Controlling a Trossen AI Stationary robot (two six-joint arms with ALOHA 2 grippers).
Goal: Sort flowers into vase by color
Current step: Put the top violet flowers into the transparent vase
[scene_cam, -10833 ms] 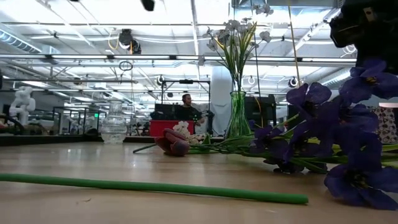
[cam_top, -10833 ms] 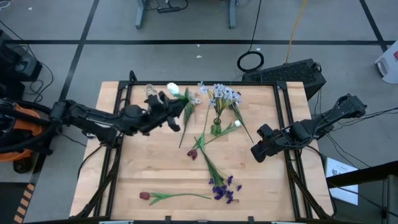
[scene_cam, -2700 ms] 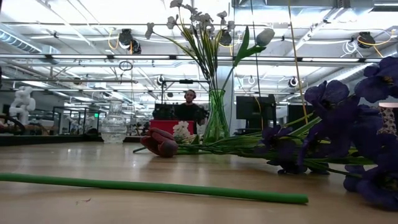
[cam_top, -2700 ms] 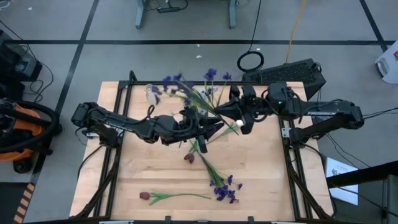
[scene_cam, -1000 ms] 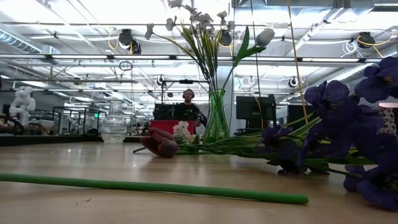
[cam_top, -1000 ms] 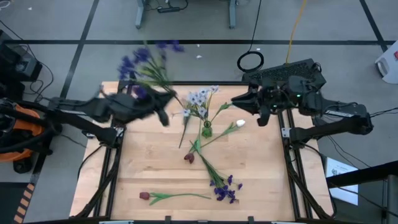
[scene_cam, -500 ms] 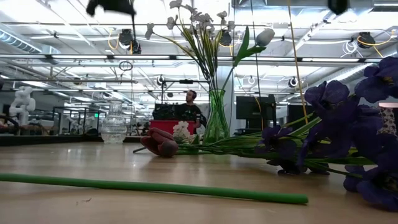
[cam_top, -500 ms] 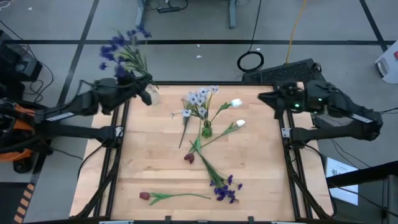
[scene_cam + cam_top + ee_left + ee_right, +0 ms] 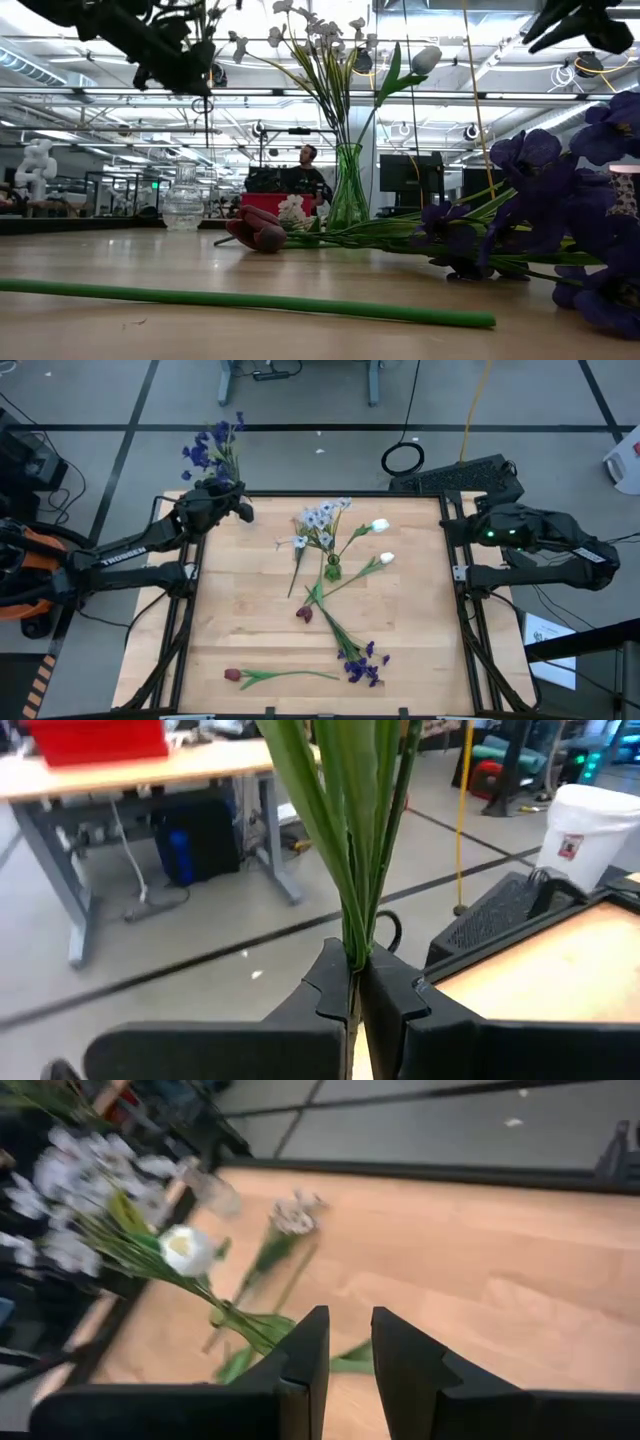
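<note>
Left gripper [image 9: 352, 982] with purple flowers [image 9: 213, 448] over far left corner

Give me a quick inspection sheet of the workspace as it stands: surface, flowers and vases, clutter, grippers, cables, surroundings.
Surface: wooden table, dark frame.
Job's things: green vase mid-table holds pale clusters and one white tulip; clear vase at far left, looks empty. Lying loose: another white tulip, purple flower, red tulip near front edge, another red tulip by the green vase.
Clutter: nothing seen.
Grippers: left gripper shut on purple stems, raised over far left corner. Right gripper part open, empty, at far right edge.
Cables: coil and yellow line on floor behind.
Surroundings: person at a far desk.
</note>
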